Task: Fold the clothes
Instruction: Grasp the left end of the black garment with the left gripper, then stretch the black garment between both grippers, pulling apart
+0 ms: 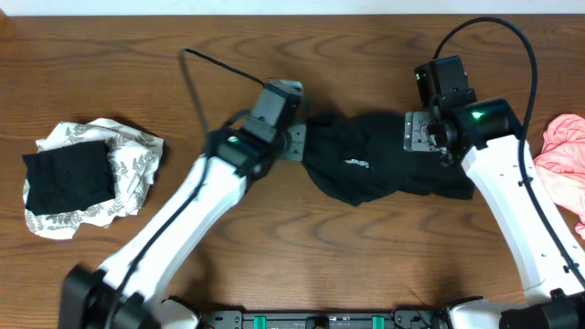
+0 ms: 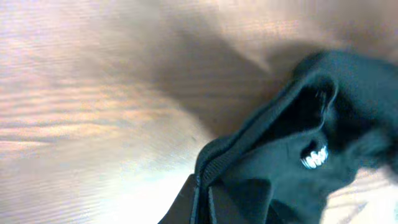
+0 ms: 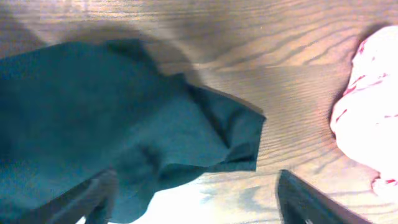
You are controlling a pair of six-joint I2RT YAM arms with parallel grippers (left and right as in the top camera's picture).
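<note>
A large black shirt [image 1: 375,169] with small white lettering [image 2: 314,157] lies bunched in the middle of the table. My left gripper [image 1: 299,139] is at the shirt's left end, shut on a ribbed edge of the shirt [image 2: 249,155]; in the left wrist view the left gripper [image 2: 203,208] shows the cloth pinched between its fingers. My right gripper [image 1: 422,137] hovers over the shirt's right end. In the right wrist view the right gripper [image 3: 199,208] stands open, one finger [image 3: 93,199] over the shirt [image 3: 93,112], the other [image 3: 308,202] over bare wood.
A white leaf-print garment [image 1: 128,160] with a black piece [image 1: 69,178] on top sits at the far left. A pink garment [image 1: 562,155] lies at the right edge, close to my right arm, and the pink garment [image 3: 370,118] also shows in the right wrist view. A black cable [image 1: 206,68] runs over the left arm.
</note>
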